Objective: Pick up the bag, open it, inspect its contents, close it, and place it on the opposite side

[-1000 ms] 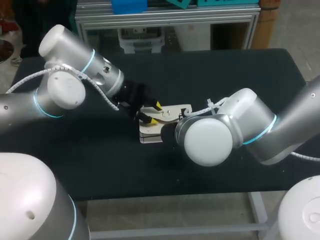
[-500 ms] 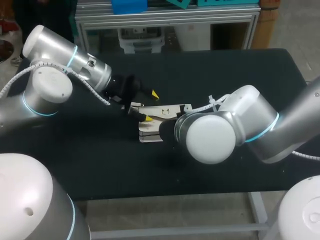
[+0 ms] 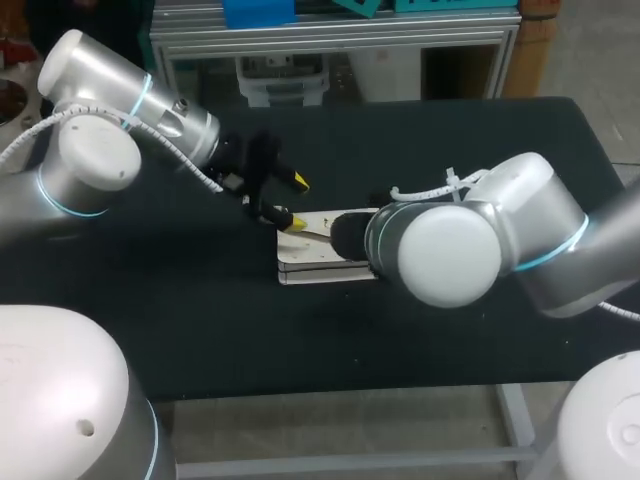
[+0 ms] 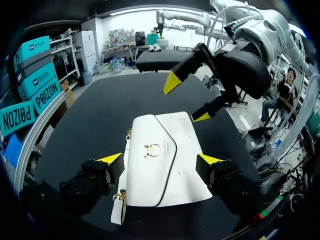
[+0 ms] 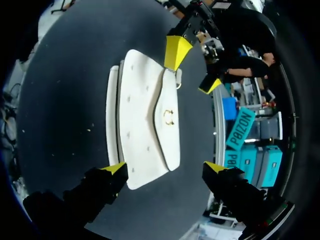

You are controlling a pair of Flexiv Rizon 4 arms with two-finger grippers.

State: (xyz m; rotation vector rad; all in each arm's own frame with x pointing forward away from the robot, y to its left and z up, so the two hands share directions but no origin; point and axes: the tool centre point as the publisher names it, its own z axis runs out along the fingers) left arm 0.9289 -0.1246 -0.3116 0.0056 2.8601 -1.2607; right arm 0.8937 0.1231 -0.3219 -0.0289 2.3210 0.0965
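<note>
Back toward its own side goes the left arm since a second ago, lifting off the bag, while the right arm has risen too, still over the bag's right end.

At the left, the left tool hangs with its two fingers spread wide, holding nothing; its nearer yellow tip sits just at the bag's far left corner, and whether it touches there cannot be told. The wrist view shows the fingers straddling the bag's end.

In the middle of the black worktop lies the white bag, flat, its flap down and the gold clasp showing.

At the right, the right tool is also spread wide and empty, set over the bag's other end.

Picking up looks like the step in hand. To do it well, one tool should probably come down square over a narrow edge and pinch body and flap together, clear of the clasp, so the bag lifts level and does not slide.
</note>
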